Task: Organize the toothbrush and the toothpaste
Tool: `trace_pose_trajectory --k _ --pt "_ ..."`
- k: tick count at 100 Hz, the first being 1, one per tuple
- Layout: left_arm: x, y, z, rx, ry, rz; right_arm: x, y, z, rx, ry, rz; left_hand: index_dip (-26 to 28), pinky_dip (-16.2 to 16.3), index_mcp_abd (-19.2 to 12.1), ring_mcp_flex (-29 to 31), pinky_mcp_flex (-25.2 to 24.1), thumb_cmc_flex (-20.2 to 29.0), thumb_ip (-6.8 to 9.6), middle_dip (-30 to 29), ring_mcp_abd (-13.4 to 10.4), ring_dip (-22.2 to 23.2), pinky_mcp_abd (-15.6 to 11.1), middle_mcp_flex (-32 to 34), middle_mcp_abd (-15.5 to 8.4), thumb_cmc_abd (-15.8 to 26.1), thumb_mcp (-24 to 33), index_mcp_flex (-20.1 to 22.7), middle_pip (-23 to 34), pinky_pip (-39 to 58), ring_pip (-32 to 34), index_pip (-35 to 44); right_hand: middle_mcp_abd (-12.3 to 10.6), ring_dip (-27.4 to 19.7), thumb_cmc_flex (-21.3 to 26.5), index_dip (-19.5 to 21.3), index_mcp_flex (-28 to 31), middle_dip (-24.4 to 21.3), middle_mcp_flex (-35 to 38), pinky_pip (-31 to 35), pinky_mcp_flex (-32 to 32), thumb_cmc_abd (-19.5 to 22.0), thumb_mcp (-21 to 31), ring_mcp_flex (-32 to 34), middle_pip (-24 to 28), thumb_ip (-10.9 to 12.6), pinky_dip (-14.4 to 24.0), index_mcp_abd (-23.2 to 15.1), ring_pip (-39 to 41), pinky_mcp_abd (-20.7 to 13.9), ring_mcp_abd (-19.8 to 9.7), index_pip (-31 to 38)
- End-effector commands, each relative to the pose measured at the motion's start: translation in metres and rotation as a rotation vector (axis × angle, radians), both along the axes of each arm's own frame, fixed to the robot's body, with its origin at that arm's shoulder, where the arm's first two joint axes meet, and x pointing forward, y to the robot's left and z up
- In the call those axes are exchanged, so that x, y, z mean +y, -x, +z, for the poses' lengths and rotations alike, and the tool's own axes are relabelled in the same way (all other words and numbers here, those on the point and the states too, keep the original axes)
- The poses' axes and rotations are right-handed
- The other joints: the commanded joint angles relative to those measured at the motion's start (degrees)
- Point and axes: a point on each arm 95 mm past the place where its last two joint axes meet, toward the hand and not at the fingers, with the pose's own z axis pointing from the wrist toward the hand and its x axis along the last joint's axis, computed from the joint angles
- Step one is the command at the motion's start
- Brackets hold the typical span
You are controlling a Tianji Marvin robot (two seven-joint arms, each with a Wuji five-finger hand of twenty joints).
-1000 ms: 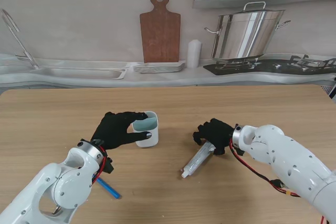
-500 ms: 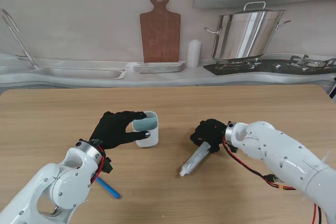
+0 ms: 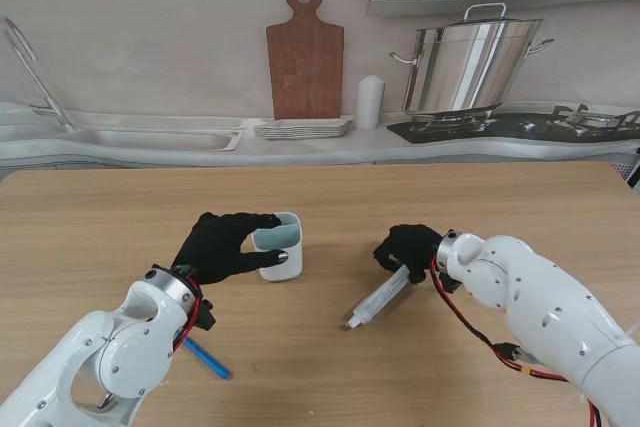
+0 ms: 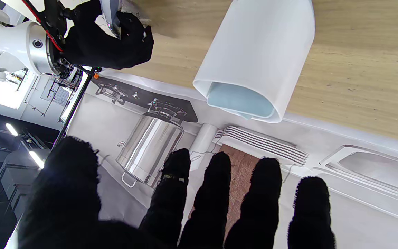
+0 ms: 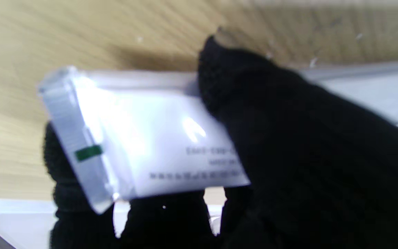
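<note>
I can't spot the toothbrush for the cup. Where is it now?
In the stand's view the blue toothbrush lies on the table on the left, nearer to me than the cup, partly hidden under the left forearm.

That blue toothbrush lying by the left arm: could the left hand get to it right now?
Probably not straight away. The left hand is spread at the white cup, while the blue toothbrush lies nearer to me, partly under that arm's wrist, so the arm would have to pull back first.

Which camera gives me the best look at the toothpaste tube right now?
The stand view: the whole white toothpaste tube shows, cap toward me. The right wrist shows only its blurred crimped end in the right hand. The left wrist catches a sliver.
</note>
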Motion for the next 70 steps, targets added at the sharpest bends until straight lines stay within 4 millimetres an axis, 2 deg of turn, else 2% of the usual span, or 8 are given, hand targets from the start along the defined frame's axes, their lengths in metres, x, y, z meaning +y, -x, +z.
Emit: trace_pose_trajectory --k 1,25,39,45,58,70 --pt "-0.003 0.002 0.002 0.008 0.001 -0.016 -0.024 0.031 -0.051 0.141 0.076 -0.037 1.04 1.16 -1.51 1.62 -0.26 0.53 -0.69 2.01 -0.60 1.08 0.81 0.69 -0.35 1.91 -0.54 1.02 0.11 0.53 0.62 0.01 1.28 5.83 7.66 4.29 6.20 1.97 3.66 1.93 2.28 4.56 8.08 45.77 5.13 7.77 0.31 -1.55 16.26 0.47 -3.99 3.48" --pt "-0.004 0.002 0.002 0.006 0.002 -0.019 -0.025 0.032 -0.032 0.142 -0.053 -0.147 1.15 1.22 -1.69 1.91 -0.13 0.56 -0.68 2.07 -0.73 1.14 0.84 0.91 -0.40 1.93 -0.53 1.13 0.18 0.67 0.67 0.26 2.16 7.97 11.71 10.12 8.14 6.70 4.06 5.81 3.54 5.00 8.08 44.81 6.89 16.16 -6.73 -0.05 22.33 4.25 -4.21 3.68" --pt "-0.004 0.002 0.002 0.003 0.002 -0.017 -0.026 0.032 -0.012 0.114 -0.107 -0.167 1.17 1.26 -1.70 1.97 -0.14 0.52 -0.67 2.09 -0.78 1.16 0.88 1.01 -0.30 1.94 -0.53 1.15 0.16 0.73 0.66 0.34 1.55 7.30 12.93 11.87 9.87 8.21 6.08 8.17 3.73 2.82 8.08 46.04 6.65 19.21 -10.37 2.25 23.91 5.62 -4.43 3.63" --pt "-0.004 0.002 0.002 0.002 0.002 -0.017 -0.025 0.032 -0.002 0.102 -0.127 -0.173 1.19 1.26 -1.66 2.07 -0.09 0.53 -0.67 2.10 -0.73 1.17 0.88 1.07 -0.40 1.95 -0.52 1.21 0.17 0.75 0.68 0.38 1.47 7.43 13.83 12.01 11.13 8.74 7.15 9.36 3.82 1.31 8.09 46.85 6.64 21.21 -11.31 3.26 24.08 6.36 -4.62 3.56" --pt "-0.003 0.002 0.002 0.000 0.004 -0.017 -0.023 0.034 0.018 0.072 -0.172 -0.200 1.21 1.29 -1.76 2.11 -0.01 0.56 -0.66 2.12 -0.80 1.19 0.86 1.14 -0.34 1.93 -0.50 1.26 0.19 0.80 0.67 0.44 2.05 6.95 14.27 12.00 11.96 9.23 8.17 10.57 5.23 -0.44 8.09 48.30 6.67 23.53 -11.97 3.97 24.37 6.97 -4.62 3.51" --pt "-0.002 0.003 0.002 -0.002 0.005 -0.015 -0.021 0.035 0.036 0.047 -0.203 -0.217 1.22 1.30 -1.70 2.14 -0.06 0.57 -0.66 2.13 -0.86 1.21 1.00 1.11 -0.29 1.98 -0.49 1.24 0.17 0.80 0.68 0.48 2.50 6.69 14.48 11.91 12.39 9.27 8.74 10.86 5.67 -2.20 8.09 48.48 6.28 23.85 -12.49 5.23 24.60 7.85 -3.97 3.36"
